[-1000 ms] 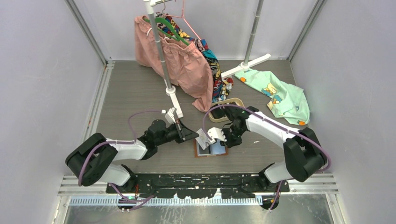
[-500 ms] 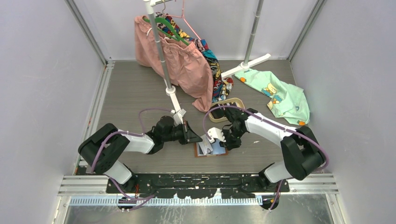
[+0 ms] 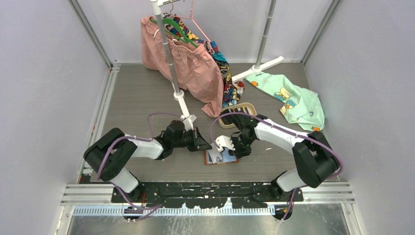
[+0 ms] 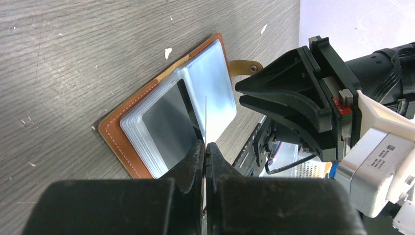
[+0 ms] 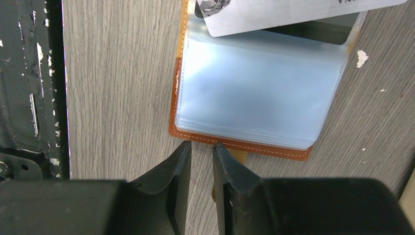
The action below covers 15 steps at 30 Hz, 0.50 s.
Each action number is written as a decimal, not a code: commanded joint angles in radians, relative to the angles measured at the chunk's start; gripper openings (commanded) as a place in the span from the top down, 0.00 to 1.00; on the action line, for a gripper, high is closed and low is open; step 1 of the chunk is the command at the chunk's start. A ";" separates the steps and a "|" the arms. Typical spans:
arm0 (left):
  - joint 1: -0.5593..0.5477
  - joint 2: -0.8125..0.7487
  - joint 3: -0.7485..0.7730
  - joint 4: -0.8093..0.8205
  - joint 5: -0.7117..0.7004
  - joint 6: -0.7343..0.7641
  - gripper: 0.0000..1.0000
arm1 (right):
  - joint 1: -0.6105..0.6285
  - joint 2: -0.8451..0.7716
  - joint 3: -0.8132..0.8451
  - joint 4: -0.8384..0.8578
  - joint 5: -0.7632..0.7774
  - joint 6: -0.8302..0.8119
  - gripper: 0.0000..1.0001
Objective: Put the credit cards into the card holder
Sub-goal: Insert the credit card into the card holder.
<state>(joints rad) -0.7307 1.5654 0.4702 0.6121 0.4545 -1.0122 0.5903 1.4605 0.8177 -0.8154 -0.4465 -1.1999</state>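
Observation:
The tan leather card holder (image 3: 222,157) lies open on the table between both arms, its clear bluish pockets (image 5: 254,83) facing up. One dark card (image 4: 166,122) sits in the left-hand pocket. My left gripper (image 4: 205,147) is shut on a thin credit card (image 4: 206,117), seen edge-on, standing over the holder's middle fold. In the right wrist view a whitish card (image 5: 293,12) overlaps the holder's far half. My right gripper (image 5: 201,145) hovers at the holder's right edge, its jaws slightly open with only table between them, the snap strap (image 4: 242,65) under one finger.
An oval beige tray (image 3: 247,106) sits behind the right arm. A clothes rack base (image 3: 183,105) with pink shorts (image 3: 191,63) stands at the back. A green printed shirt (image 3: 293,100) lies at the back right. The black base rail (image 5: 29,83) is close on the near side.
My left arm has lowered its card over the holder. The right gripper has shifted slightly towards the holder's right edge and its jaws have parted a little.

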 commanded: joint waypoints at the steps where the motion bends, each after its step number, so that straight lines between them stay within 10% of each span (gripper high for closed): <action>1: 0.003 0.025 0.037 0.020 0.022 0.013 1.00 | 0.008 0.006 0.010 0.014 -0.001 0.009 0.71; 15: 0.004 0.095 0.064 0.036 0.037 -0.025 1.00 | 0.014 0.027 0.009 0.015 0.011 0.012 0.71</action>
<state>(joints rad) -0.7307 1.6493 0.4992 0.6189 0.4740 -1.0241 0.5957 1.4799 0.8177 -0.8101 -0.4381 -1.1973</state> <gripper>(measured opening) 0.009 0.288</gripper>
